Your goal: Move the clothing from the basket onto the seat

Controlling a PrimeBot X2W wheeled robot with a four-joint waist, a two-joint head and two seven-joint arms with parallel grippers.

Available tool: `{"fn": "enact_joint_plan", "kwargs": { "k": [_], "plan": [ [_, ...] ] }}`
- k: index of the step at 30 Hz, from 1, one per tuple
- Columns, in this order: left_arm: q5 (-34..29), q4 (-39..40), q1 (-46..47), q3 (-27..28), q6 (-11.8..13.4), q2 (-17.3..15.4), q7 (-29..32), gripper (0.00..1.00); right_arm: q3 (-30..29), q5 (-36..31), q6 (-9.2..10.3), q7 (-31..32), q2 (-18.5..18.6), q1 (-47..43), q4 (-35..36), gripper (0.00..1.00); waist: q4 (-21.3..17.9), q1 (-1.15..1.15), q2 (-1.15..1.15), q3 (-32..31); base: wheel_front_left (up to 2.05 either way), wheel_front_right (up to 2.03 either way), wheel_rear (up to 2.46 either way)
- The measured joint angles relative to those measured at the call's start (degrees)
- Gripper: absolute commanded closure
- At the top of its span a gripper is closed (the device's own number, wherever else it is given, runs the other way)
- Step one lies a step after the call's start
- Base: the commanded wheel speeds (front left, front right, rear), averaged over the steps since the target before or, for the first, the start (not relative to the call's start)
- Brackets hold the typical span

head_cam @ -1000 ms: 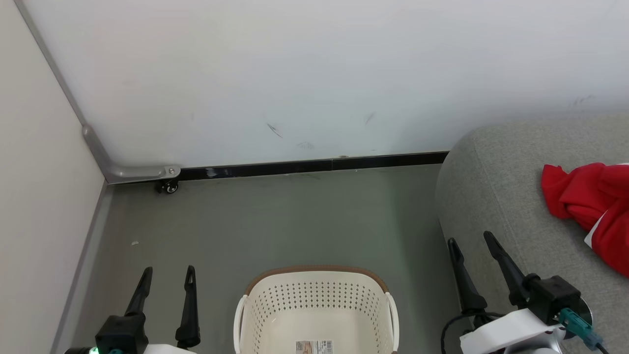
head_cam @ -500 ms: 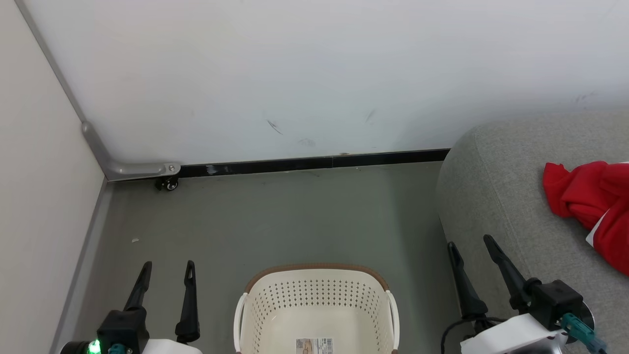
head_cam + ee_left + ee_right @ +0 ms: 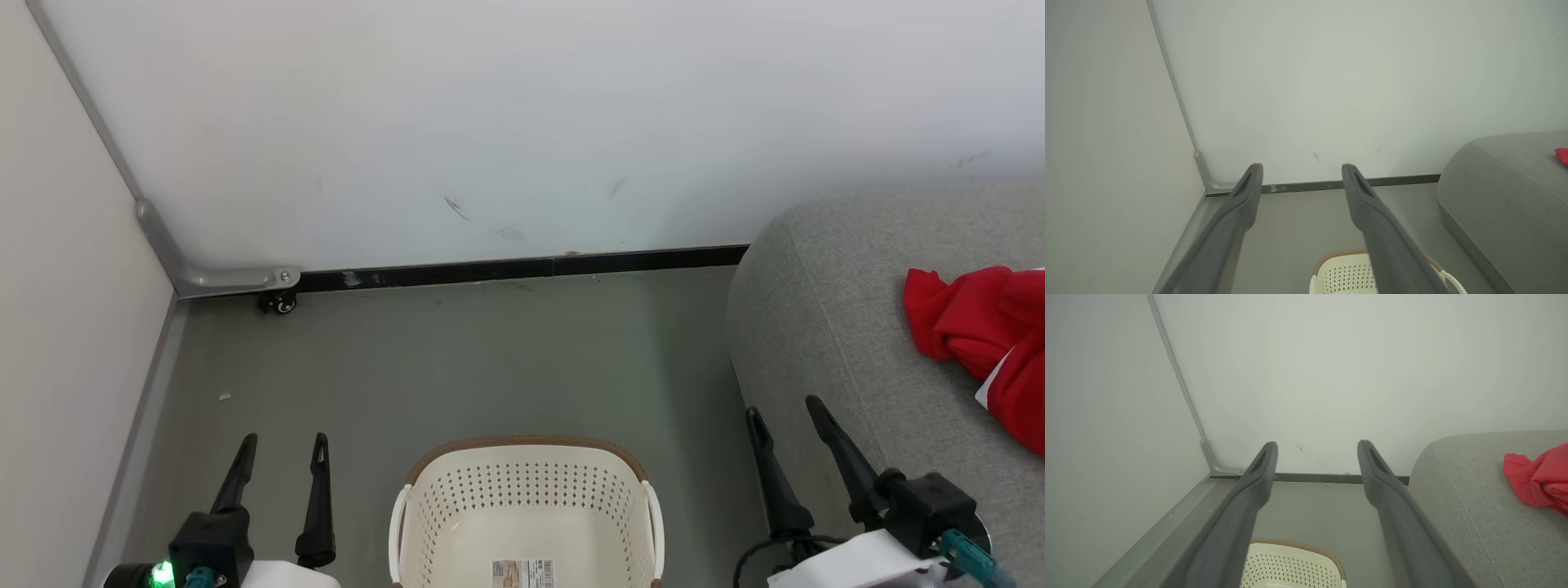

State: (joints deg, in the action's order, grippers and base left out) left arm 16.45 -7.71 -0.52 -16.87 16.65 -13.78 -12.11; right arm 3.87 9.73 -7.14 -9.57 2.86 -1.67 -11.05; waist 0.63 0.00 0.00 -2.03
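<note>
Counted from the near edge outward: two pincers, one basket (image 3: pixel 522 490), one seat (image 3: pixel 824 327) and one heap of red clothing (image 3: pixel 971 322). The heap runs off the right edge of the head view, so it may be one garment or two; I cannot tell.

The left pincer (image 3: pixel 285 441) sits at the lower left, fingers pointing up the view and set well apart, with bare floor (image 3: pixel 490 359) between them. The right pincer (image 3: pixel 784 408) sits at the lower right, leaning a little to the left. It is spread just as wide and grips nothing, one finger over the floor and the other over the seat's rounded flank.

Between the two arms the basket stands upright on the floor, its near part cut by the bottom edge. Its pale bottom shows bare around a barcode label (image 3: pixel 522 574).

The clothing lies crumpled on top of the seat — well apart from the basket and clear of the right pincer — with a white patch at its lower side.

Beyond, the floor meets a black skirting strip (image 3: pixel 522 268) under a white wall (image 3: pixel 490 122). A small castor (image 3: pixel 282 304) sits in the left corner.
</note>
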Motion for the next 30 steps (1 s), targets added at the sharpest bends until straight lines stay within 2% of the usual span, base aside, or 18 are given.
{"fn": "enact_joint_plan", "kwargs": {
  "k": [29, 30],
  "plan": [
    [-0.5, -2.4, 0.6, -0.5, 1.0, 0.2, 1.6, 0.0, 0.0, 0.9, 0.0, 1.0, -0.1, -3.1, 2.2, 0.0, 0.0, 0.0, 0.0, -0.7, 0.0, 0.0, 0.0],
    [-0.5, -2.6, 0.5, -0.6, 1.0, 0.3, 1.6, 1.0, 0.1, 0.9, 0.04, 1.0, -0.1, -3.2, 1.8, 1.0, 0.0, 0.0, 0.0, -0.7, 0.0, 0.0, 0.0]
  ]
}}
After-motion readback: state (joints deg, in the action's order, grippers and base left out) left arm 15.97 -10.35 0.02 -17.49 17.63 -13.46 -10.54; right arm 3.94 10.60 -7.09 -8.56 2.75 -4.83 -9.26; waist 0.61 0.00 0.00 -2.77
